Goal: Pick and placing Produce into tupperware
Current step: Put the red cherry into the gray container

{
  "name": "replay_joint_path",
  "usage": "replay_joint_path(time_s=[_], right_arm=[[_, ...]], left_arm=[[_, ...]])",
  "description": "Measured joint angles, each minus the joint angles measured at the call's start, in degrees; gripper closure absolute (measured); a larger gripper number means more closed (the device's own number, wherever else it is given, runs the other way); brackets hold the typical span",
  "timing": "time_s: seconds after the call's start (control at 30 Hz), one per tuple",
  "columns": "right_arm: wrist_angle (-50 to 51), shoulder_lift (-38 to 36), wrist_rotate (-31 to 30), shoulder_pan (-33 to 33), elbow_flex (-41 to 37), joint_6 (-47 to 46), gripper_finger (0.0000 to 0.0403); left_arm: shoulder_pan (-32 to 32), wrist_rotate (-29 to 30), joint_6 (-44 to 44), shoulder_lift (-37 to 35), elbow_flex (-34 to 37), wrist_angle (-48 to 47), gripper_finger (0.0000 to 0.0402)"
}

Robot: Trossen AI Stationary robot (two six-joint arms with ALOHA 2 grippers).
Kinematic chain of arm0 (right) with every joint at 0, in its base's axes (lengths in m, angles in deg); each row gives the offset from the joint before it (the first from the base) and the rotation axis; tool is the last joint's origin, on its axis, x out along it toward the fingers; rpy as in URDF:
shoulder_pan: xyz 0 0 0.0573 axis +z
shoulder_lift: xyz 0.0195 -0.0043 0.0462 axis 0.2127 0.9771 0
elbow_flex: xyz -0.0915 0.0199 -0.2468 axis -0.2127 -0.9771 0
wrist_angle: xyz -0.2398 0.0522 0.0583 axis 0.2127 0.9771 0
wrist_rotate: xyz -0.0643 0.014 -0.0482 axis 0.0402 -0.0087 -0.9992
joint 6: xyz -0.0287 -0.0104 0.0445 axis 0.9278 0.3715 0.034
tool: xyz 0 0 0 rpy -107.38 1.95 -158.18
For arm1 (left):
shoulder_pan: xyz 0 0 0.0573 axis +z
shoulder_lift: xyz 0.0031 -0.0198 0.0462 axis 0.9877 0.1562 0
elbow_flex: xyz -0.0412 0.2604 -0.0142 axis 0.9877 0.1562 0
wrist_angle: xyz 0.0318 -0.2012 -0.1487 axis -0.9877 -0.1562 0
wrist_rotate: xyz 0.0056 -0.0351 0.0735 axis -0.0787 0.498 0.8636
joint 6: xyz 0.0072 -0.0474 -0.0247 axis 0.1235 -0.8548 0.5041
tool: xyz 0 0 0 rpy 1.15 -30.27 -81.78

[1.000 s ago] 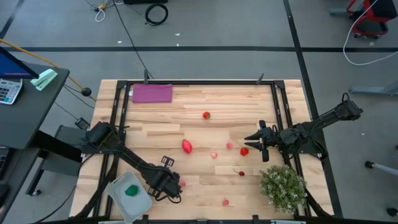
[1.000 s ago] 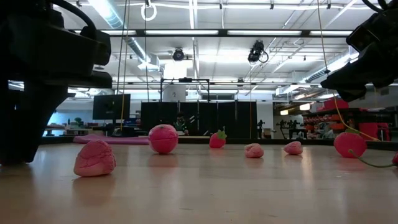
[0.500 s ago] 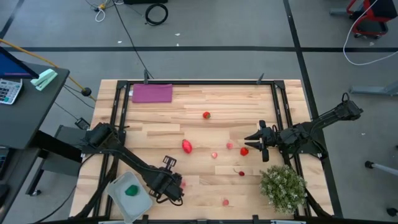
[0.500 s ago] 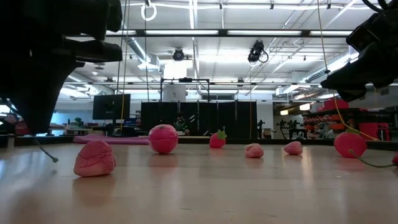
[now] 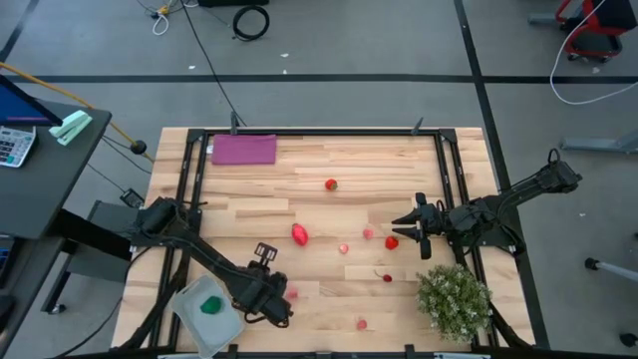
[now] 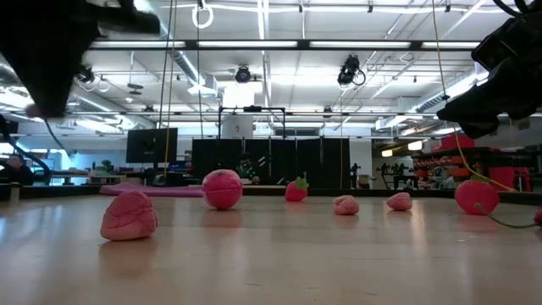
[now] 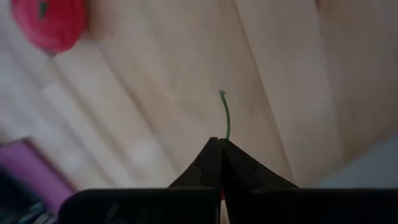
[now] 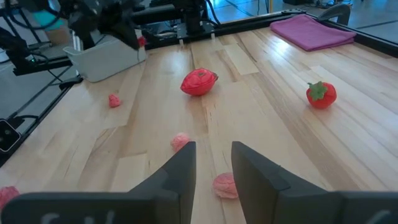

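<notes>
From above, the left arm reaches from the tabletop's (image 5: 329, 214) left edge down toward the near edge, its left gripper (image 5: 280, 302) just beside the tupperware (image 5: 209, 317), on the side facing the plant (image 5: 454, 299). One green piece of produce (image 5: 210, 306) lies inside the tupperware. The right arm stretches in from the right edge, folded low, its right gripper (image 5: 407, 227) just beside a red fruit (image 5: 392, 241). A large red piece (image 5: 299, 234) lies between tupperware and right gripper; a strawberry (image 5: 331, 183) sits farther back, toward the purple mat (image 5: 244, 150).

At tabletop height, the left arm is a dark shape lifted clear of the wood at the upper corner. Pink pieces (image 6: 129, 215) rest in a row on the tabletop, the strawberry (image 6: 295, 190) behind them.

In the left wrist view, the jaws are pressed together on a thin green stem (image 7: 226, 115) that sticks out beyond the tips; a sliver of red shows between them, so they grip a small stemmed fruit above the wood.

In the right wrist view, the fingers (image 8: 181, 168) stand apart, holding nothing, a pink piece (image 8: 224, 185) between and beyond them. The tupperware (image 8: 106, 56) sits far across the tabletop, the left gripper (image 8: 134, 37) beside it.
</notes>
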Motion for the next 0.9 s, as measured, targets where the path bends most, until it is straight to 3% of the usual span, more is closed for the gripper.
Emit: replay_joint_path(time_s=[0.13, 0.3, 0.47, 0.63, 0.77, 0.9], right_arm=[[0.01, 0.01, 0.02, 0.00, 0.00, 0.01, 0.0292], [0.00, -0.01, 0.00, 0.00, 0.00, 0.00, 0.0293], [0.02, 0.01, 0.02, 0.00, 0.00, 0.02, 0.0292], [0.02, 0.01, 0.02, 0.00, 0.00, 0.00, 0.0293], [0.02, 0.01, 0.02, 0.00, 0.00, 0.01, 0.0292], [0.02, 0.01, 0.02, 0.00, 0.00, 0.00, 0.0293]], left_arm=[[-3.24, -1.28, -4.53, -0.04, -7.88, -9.87, 0.0399], [-7.10, -11.07, -11.95, -1.12, -15.97, -8.81, 0.0399], [-9.95, -16.51, -23.19, -1.13, -19.96, -9.78, 0.0399], [-11.72, -19.90, -30.82, -1.13, -17.31, -10.00, 0.0400], [-12.42, -20.64, -35.32, -1.09, -11.60, -9.98, 0.0399], [-12.55, -25.14, -35.55, -1.09, -5.08, -7.25, 0.0399]])
